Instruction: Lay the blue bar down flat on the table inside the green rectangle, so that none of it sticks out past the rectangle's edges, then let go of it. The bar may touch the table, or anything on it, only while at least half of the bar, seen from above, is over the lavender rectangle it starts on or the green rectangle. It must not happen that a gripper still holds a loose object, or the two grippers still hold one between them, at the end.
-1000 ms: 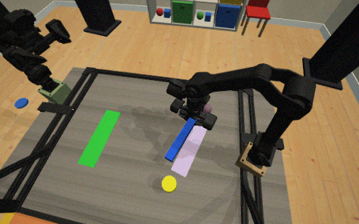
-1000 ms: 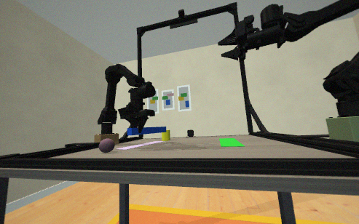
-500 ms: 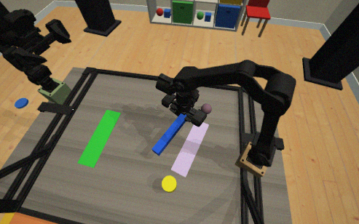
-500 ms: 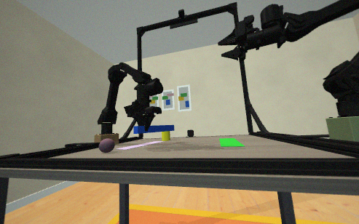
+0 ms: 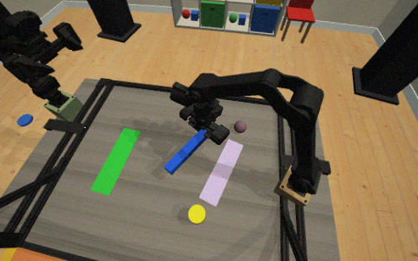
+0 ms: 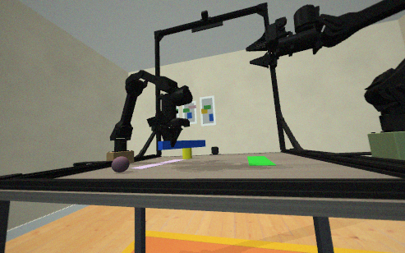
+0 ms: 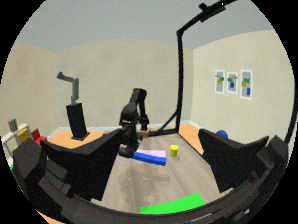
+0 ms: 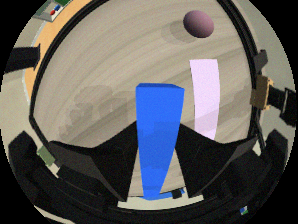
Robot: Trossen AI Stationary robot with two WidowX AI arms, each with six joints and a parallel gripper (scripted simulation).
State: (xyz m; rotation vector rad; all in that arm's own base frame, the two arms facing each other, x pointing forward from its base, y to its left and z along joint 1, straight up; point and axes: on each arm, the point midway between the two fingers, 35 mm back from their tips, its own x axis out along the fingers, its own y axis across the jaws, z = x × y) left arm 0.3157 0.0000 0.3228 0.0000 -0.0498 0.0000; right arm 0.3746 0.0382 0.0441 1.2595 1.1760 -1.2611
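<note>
Wood-grained surface, blue bar in the air above it

From where I'm standing, the blue bar is clamped between the fingers of the right pincer, roughly level and reaching out toward the yellow cylinder's side. Beneath and to one side of that pincer lies the lavender rectangle; well off its other side is the green rectangle, with nothing lying on it. A purple ball sits near the same pincer, lower down. Across from it, high up, the left pincer gapes wide, nothing in its grip.
</note>
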